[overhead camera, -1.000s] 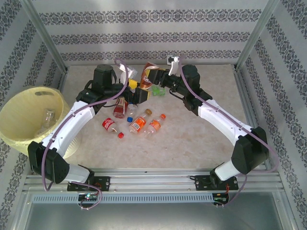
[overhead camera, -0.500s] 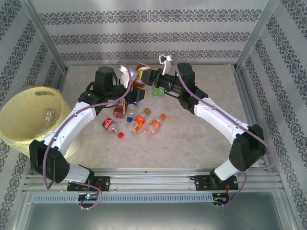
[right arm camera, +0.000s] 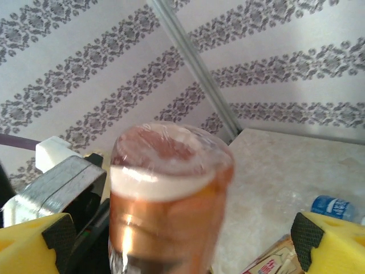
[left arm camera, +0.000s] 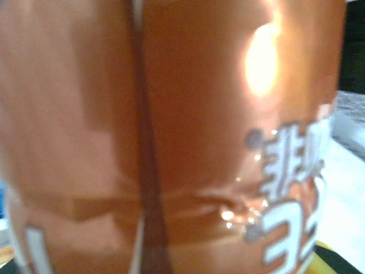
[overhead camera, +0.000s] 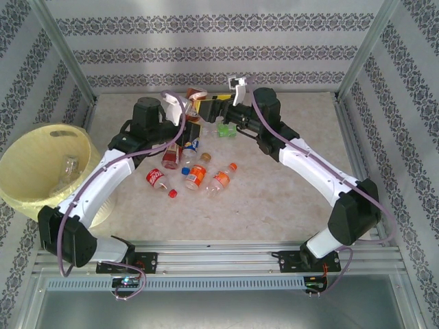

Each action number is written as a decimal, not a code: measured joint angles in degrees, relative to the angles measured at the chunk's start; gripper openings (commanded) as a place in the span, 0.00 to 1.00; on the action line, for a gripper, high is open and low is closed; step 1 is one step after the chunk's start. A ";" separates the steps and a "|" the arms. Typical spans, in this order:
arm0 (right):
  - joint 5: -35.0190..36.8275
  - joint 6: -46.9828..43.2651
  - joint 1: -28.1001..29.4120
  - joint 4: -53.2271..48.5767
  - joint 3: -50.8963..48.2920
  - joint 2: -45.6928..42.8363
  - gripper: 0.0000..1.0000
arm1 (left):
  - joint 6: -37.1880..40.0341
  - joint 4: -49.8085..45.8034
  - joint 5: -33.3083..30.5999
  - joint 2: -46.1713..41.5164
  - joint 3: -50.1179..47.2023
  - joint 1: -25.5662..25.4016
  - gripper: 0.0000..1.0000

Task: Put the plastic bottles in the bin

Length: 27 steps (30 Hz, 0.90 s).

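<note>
An orange-labelled plastic bottle (overhead camera: 197, 98) hangs in the air at the back of the table, between the two grippers. My left gripper (overhead camera: 186, 120) is shut on it, and its orange label (left arm camera: 182, 137) sits right against the left wrist camera. My right gripper (overhead camera: 206, 106) is open. Its yellow fingers (right arm camera: 34, 245) stand wide on either side of the same bottle (right arm camera: 165, 194), with a gap on the right. Several more plastic bottles lie on the table below: red-labelled (overhead camera: 156, 179), orange-labelled (overhead camera: 197, 175) and green (overhead camera: 225, 130). The pale-yellow bin (overhead camera: 34, 171) stands at the far left.
A clear bottle (overhead camera: 70, 164) lies inside the bin. A blue-labelled bottle (right arm camera: 336, 206) lies on the table past the right fingers. Metal frame posts and patterned walls close in the table on three sides. The two arms meet close together at the back.
The left gripper has closed on the orange-labelled bottle. The right gripper, which held it before, has opened wide around it.
</note>
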 measured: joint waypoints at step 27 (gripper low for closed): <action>17.20 0.20 -8.66 -1.92 -10.34 -9.90 0.98 | -12.79 -31.74 -72.35 -16.04 12.11 23.15 0.33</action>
